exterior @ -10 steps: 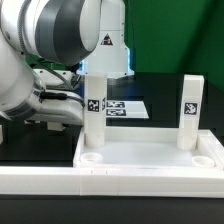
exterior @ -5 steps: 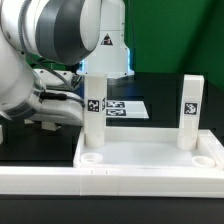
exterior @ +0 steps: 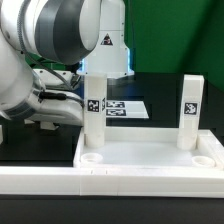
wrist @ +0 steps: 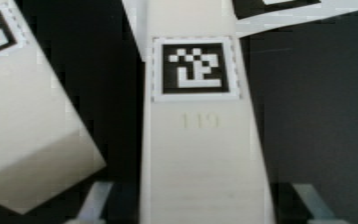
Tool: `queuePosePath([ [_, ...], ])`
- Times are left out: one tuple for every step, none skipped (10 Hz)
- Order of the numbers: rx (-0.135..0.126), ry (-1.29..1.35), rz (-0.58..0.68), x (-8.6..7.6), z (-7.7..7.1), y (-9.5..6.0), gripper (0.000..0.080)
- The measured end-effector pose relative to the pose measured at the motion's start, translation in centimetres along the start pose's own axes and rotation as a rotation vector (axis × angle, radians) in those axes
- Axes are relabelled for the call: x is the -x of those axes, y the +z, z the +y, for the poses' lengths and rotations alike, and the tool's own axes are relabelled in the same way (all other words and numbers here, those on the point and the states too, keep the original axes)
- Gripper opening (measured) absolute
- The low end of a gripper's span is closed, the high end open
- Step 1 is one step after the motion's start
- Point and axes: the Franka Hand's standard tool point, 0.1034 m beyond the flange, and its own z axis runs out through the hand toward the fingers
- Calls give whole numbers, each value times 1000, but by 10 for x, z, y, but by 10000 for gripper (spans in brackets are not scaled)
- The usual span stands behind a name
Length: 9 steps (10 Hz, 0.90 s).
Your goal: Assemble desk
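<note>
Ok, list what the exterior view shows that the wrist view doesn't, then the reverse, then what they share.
Exterior view only: the robot arm, the desk top with its two empty front sockets, and the long rail in front.

Wrist view only: the faint marks stamped below the leg's tag, and the tool's fingers on either side of that leg. Whether they grip it is unclear.

Both: the leg between the tool's fingers.

Large white plastic rect. slab w/ raised rim [exterior: 150, 150] lies flat on tabletop [exterior: 35, 150], near-corner round sockets open. Far corners: left square white post leg [exterior: 95, 125] & right square white post leg [exterior: 189, 125] upright, each w/ b&w tag (sides per ext. view).
</note>
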Motion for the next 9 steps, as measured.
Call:
queuePosePath([
  [16, -34, 11, -1, 5, -11, 288],
  [31, -56, 21, 1, 6, -27, 288],
  [39, -70, 31, 5, 1, -45, 288],
  [35, -79, 39, 12, -3, -60, 289],
  [40, -84, 46, 14, -5, -67, 289],
  [40, -81, 42, 13, -4, -64, 289],
  [41, -81, 50, 11, -3, -64, 289],
  [45, -82, 69, 9, -3, -66, 289],
  [45, -82, 70, 9, -3, -66, 290],
])
